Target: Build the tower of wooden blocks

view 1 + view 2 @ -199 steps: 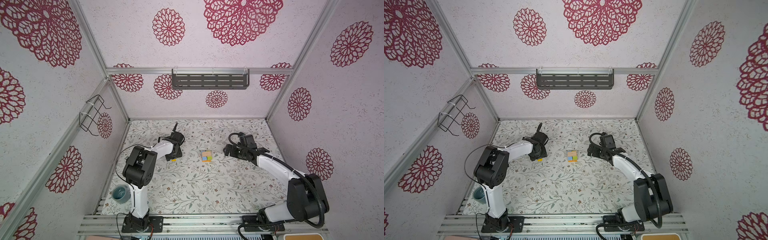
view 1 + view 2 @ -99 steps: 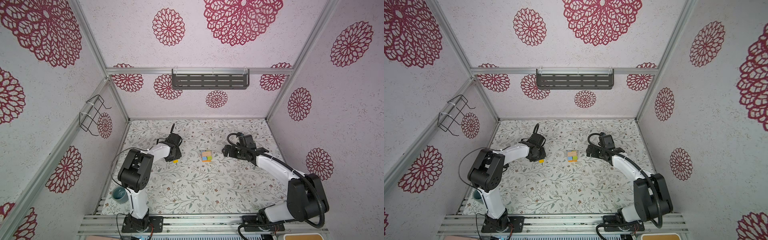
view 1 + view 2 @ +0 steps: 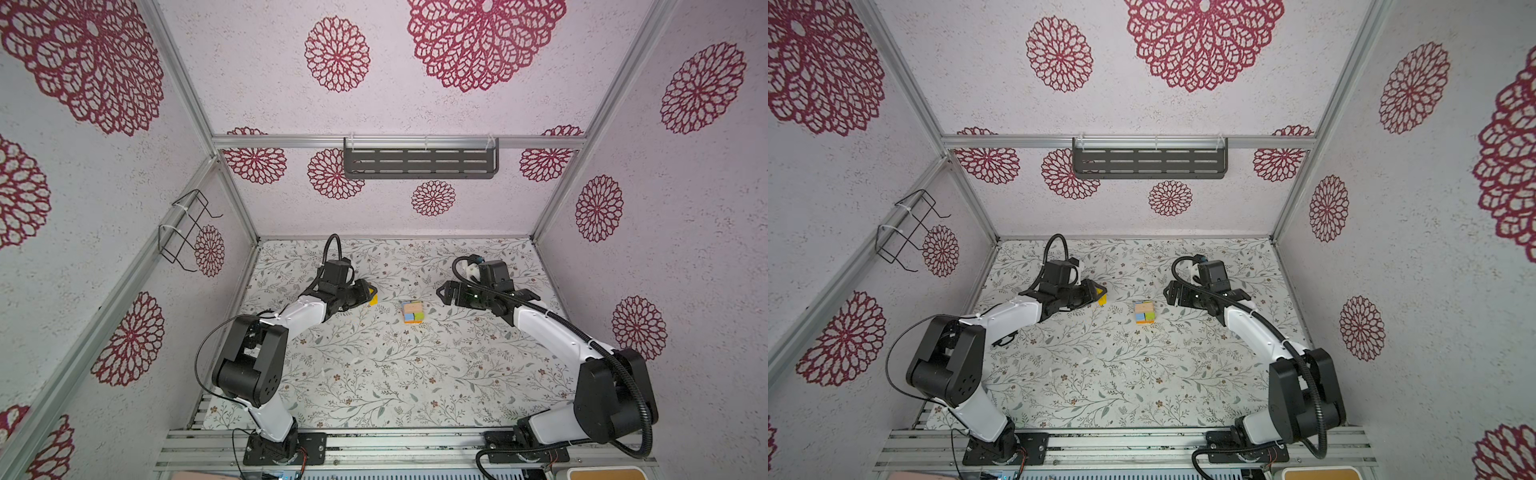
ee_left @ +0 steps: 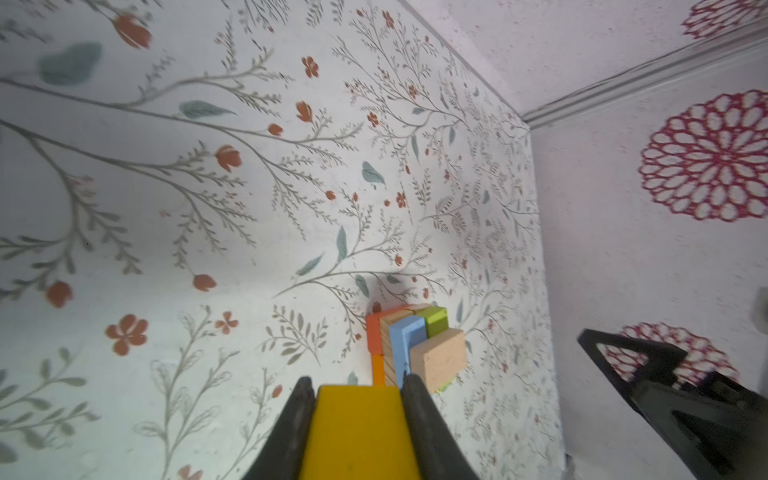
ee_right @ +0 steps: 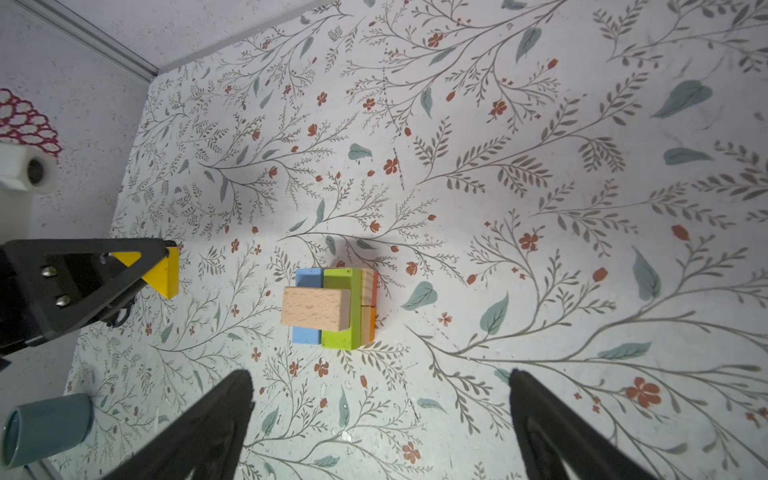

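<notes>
The tower [image 3: 412, 312] [image 3: 1144, 312] stands mid-table: orange blocks lowest, a light blue and lime green pair above, and a plain tan block [image 5: 316, 306] on top. In the left wrist view the tower [image 4: 415, 345] lies just beyond the fingertips. My left gripper [image 4: 353, 384] [image 3: 368, 293] is shut on a yellow block [image 4: 357, 432] [image 3: 1101, 298] and holds it off the table, left of the tower. The right wrist view also shows that yellow block [image 5: 164, 270]. My right gripper [image 5: 380, 382] [image 3: 446, 293] hangs open and empty right of the tower.
A teal cup [image 5: 45, 428] lies at the table's near left edge. A black wire basket [image 3: 187, 228] hangs on the left wall. A dark slotted shelf [image 3: 419, 163] is fixed to the back wall. Flower-patterned table [image 3: 374, 374] lies in front of the tower.
My left gripper has shut on the yellow block, lifted it off the table and carried it right towards the tower. The right arm has barely moved.
</notes>
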`<state>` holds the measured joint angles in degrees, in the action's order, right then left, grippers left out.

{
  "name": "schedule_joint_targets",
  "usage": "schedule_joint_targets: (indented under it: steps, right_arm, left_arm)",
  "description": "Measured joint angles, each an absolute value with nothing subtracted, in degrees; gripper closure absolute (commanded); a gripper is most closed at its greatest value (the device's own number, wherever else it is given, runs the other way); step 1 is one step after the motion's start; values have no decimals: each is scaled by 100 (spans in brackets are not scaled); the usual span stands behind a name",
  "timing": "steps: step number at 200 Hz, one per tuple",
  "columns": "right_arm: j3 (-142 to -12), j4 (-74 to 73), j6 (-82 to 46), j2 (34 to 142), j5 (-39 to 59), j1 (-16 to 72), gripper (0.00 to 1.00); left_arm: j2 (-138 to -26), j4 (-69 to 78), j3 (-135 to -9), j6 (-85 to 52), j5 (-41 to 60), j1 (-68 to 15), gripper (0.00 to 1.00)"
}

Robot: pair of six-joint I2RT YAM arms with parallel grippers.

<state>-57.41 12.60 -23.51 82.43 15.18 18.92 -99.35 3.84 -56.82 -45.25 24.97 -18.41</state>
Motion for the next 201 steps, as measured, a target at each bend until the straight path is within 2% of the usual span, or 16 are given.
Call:
schedule_joint_targets:
  steps: [37, 57, 85, 125, 141, 163, 201]
  right_arm:
    - [-5743, 1269, -2351, 8243, 1590, 1890, 1]
    - [-5743, 1269, -2349, 8243, 1603, 1890, 1]
    - [-5754, 1273, -2349, 8248, 1640, 1890, 1]
    - [-5835, 1273, -2346, 8307, 1675, 1890, 1]
    - [-5839, 1288, -2340, 8326, 1675, 1890, 1]
    - [-5839, 1321, -2311, 8344, 1675, 1890, 1]
    - [-5848, 1358, -2296, 8377, 1671, 1890, 1]
  left_arm:
    - [-10661, 1678, -5422, -5100, 3411, -1778, 86]
    - [-10912, 2003, -5360, -5238, 3621, -1778, 77]
    - [-11039, 2139, -5358, -5253, 3712, -1778, 73]
    - [-11104, 2213, -5358, -5212, 3730, -1778, 49]
    - [-11109, 2200, -5358, -5190, 3717, -1778, 43]
    - [-11104, 2110, -5360, -5078, 3656, -1778, 39]
    - [-10822, 1675, -5352, -4877, 3428, -1747, 39]
